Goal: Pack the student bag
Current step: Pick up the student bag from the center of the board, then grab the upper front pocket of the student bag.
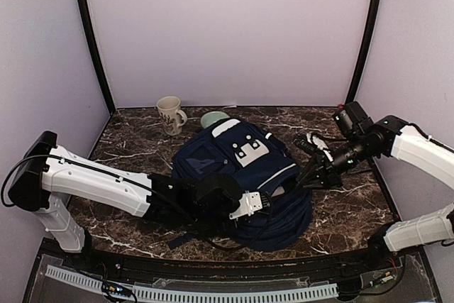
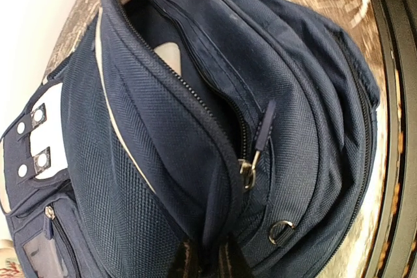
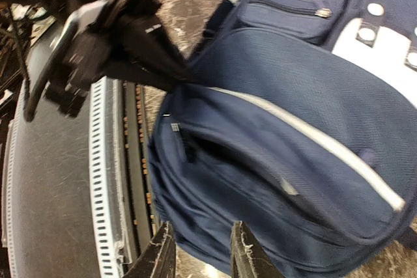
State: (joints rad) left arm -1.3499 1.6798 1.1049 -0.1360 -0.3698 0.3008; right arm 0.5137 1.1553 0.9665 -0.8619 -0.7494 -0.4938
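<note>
student bag (image 1: 245, 168) lay flat mid-table, toward near edge; main zip open, pale item inside. left gripper (image 1: 264, 204) clenched on bag's opening edge. right gripper (image 3: 201, 255) parted beside bag, holding nothing. mug (image 1: 169, 114), green bowl (image 1: 213, 118) at far edge, unpacked. packing judged incomplete.

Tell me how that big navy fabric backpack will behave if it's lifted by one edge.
Probably floppy: the navy fabric backpack lies slumped in soft folds, so it should sag and drape rather than hold its shape. Its woven cloth looks grippy, not slippery. With the zipper mouth gaping, the opening would likely collapse or shift when tugged.
</note>
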